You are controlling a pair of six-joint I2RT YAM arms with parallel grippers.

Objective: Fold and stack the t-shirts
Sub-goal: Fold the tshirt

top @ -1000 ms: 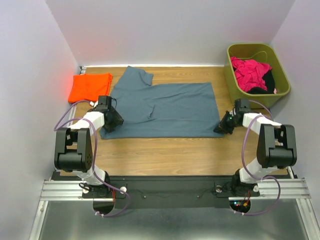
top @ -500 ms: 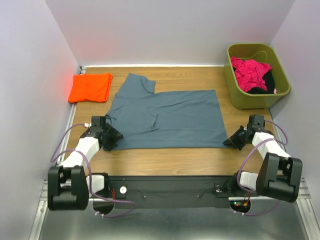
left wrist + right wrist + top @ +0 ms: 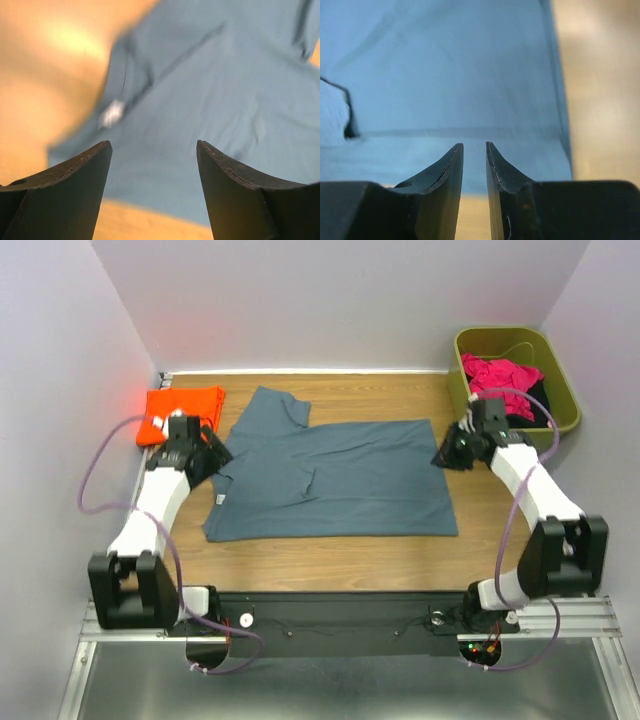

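Both your arms have risen from the near edge to above the sides of the slate t-shirt (image 3: pixel 330 480), flat on the surface (image 3: pixel 330 558); left gripper (image 3: pixel 153 147) gapes, right gripper (image 3: pixel 474 146) barely parted, both empty; limp, light cloth, so pinch corners

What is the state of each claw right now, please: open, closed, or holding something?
Left claw: wide open, holding nothing.
Right claw: open only a little, nothing between its fingers.

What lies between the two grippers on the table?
The slate blue-grey t-shirt, spread out, spans the stretch from the left gripper to the right gripper. The top external view shows it.
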